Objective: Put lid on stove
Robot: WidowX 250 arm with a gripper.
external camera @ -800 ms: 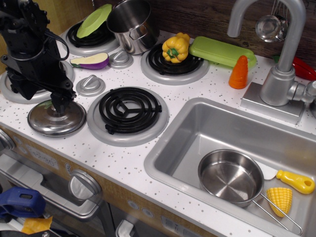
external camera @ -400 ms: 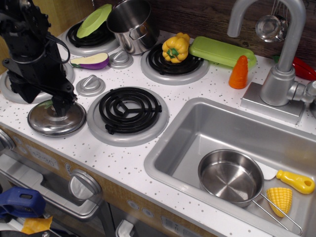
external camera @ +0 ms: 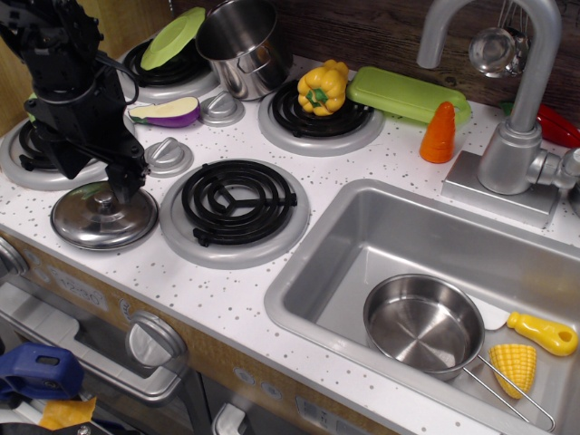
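Lid (external camera: 104,217) sitting flat on the white stove (external camera: 299,168) top, front left. Pincer (external camera: 124,190) still down at the knob, apparently let go, empty. Looks basically done.

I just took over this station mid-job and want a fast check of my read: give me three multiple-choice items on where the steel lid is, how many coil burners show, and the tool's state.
1. Where does the lid lie?
A. in the sink
B. on the white stove top, left of the bare front burner
C. on the steel pot

2. How many black coil burners show?
A. two
B. four
C. six

3. What is the tool doing?
A. poised at the lid's knob
B. holding the yellow pepper
C. reaching into the sink

Key: 1 B, the lid sits flat beside the front burner. 2 B, four spirals visible. 3 A, its tip is over the lid's centre; grip unclear.
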